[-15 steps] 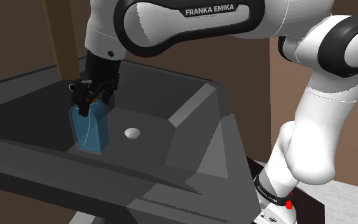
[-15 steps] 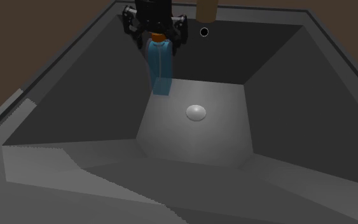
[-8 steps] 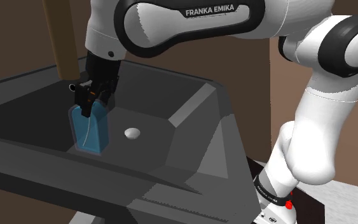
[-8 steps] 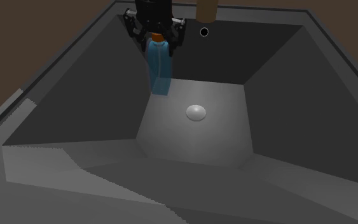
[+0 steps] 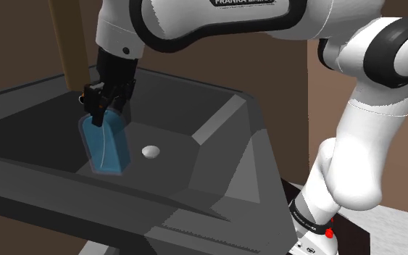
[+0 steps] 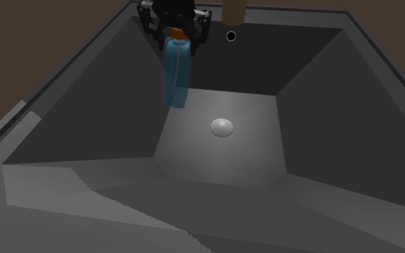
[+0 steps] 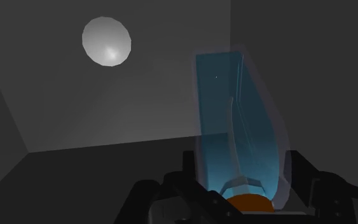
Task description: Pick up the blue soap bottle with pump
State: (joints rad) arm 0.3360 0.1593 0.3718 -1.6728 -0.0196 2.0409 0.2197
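A translucent blue soap bottle [image 5: 106, 145] with an orange pump top hangs tilted over the floor of a dark grey sink [image 5: 224, 130], near its near-left corner in the shoulder view. My black gripper [image 5: 102, 105] comes down from above and is shut on the bottle's top. From the second exterior view the bottle [image 6: 177, 75] hangs below the gripper [image 6: 177, 34] against the basin's back wall. In the wrist view the bottle [image 7: 234, 127] runs away from the gripper [image 7: 247, 191], its orange cap clasped between the fingers.
A pale round drain [image 5: 151, 151] [image 6: 221, 127] [image 7: 107, 41] sits in the middle of the basin floor, beside the bottle. Steep sloped walls ring the basin. A brown post [image 5: 68, 43] rises behind the sink, and a small round hole [image 6: 231, 36] marks the back wall.
The fingers have closed on the bottle's top. The bottle has since risen a little and tipped, its bottom swinging sideways.
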